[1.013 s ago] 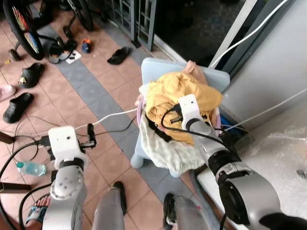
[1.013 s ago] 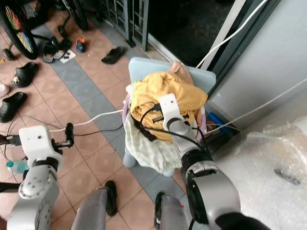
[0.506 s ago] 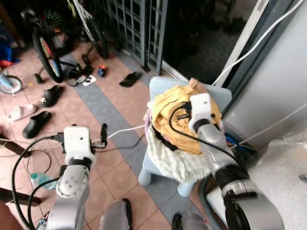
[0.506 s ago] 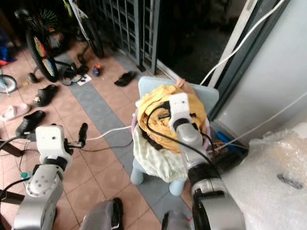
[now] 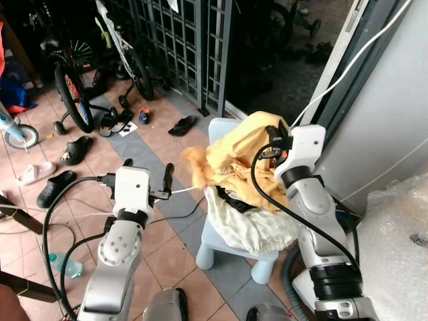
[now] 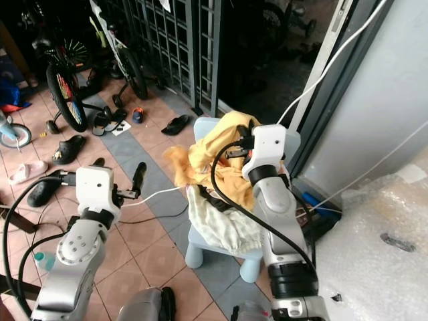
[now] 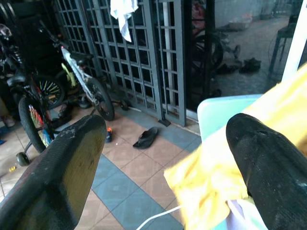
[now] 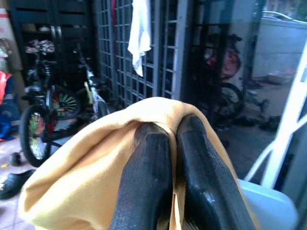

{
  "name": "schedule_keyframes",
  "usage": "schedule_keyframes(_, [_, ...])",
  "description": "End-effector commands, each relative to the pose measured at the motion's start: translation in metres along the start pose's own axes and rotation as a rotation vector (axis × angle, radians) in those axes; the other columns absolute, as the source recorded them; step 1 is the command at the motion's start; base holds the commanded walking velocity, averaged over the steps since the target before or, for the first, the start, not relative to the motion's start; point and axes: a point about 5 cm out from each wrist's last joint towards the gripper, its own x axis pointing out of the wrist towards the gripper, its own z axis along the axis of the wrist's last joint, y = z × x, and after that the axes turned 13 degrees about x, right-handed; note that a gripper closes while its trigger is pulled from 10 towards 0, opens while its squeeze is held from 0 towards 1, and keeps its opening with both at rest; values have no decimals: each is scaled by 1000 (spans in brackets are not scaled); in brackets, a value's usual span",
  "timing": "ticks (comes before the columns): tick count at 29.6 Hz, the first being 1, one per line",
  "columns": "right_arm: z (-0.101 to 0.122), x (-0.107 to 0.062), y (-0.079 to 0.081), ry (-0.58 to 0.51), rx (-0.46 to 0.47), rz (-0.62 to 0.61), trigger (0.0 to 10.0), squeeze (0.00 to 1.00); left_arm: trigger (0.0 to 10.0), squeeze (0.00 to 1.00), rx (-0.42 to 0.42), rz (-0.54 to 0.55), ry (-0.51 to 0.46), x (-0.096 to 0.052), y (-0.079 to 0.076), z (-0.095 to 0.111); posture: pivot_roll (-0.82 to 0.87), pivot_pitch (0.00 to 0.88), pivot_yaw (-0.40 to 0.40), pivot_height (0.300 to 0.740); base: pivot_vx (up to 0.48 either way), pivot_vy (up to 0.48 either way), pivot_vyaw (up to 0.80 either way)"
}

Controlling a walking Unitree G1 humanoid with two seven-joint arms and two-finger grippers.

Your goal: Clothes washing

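Right gripper [image 8: 163,139] jaws clamped on yellow garment [image 5: 231,157], lifting it clear of chair [image 5: 227,244] pile for loading. Left gripper [image 7: 163,158] jaws wide open, empty.

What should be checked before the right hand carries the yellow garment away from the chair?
1. Grip: the right hand has its fingers pinched shut on the yellow garment. Ok.
2. Garment lifted free: its lower part still drapes onto the pile on the pale blue chair. Not ok.
3. Snagging: a white cloth and something dark lie directly beneath it; whether they are caught is unclear. Cannot tell.
4. Left hand: open, holding nothing, beside the hanging yellow fabric. Ok.
5. Cables: the black cable on the right arm runs across the garment. Cannot tell if it will catch.
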Motion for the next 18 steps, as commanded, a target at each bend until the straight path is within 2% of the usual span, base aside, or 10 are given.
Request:
schedule_keyframes(1, [9, -5, -2, -10, -23, -15, 0, 0, 10000, 0, 15, 4, 3, 4, -3, 1, -43, 0, 49, 740, 0, 0, 0])
schedule_keyframes(4, [11, -14, -3, -2, -34, -31, 0, 0, 10000, 0, 0, 8, 0, 7, -7, 4, -52, 0, 57, 740, 0, 0, 0])
schedule_keyframes(5, [11, -18, -4, 3, -33, -48, 2314, 0, 10000, 0, 1, -11, 2, 7, -9, 4, -53, 0, 61, 740, 0, 0, 0])
schedule_keyframes(6, [10, -19, -5, 9, -34, -58, 2314, 0, 10000, 0, 4, -22, 3, 7, -10, 4, -54, 0, 63, 740, 0, 0, 0])
schedule_keyframes(7, [8, -20, -4, 9, -46, -63, 10000, 0, 10000, 0, 4, -26, 16, 8, -10, 1, -58, 0, 69, 740, 0, 0, 0])
schedule_keyframes(9, [4, -19, -2, 29, -32, -74, 10000, 0, 10000, 0, -6, -23, 29, 8, -10, -2, -61, 0, 72, 740, 0, 0, 0])
schedule_keyframes(11, [4, -19, 0, 31, -12, -78, 10000, 0, 10000, 0, -8, -23, 34, 8, -10, -3, -64, 0, 72, 740, 0, 0, -781])
schedule_keyframes(18, [8, -16, -1, 33, -32, -77, 10000, 0, 10000, 0, 9, -41, 5, 10, -16, 1, -67, 0, 60, 740, 0, 0, -782])
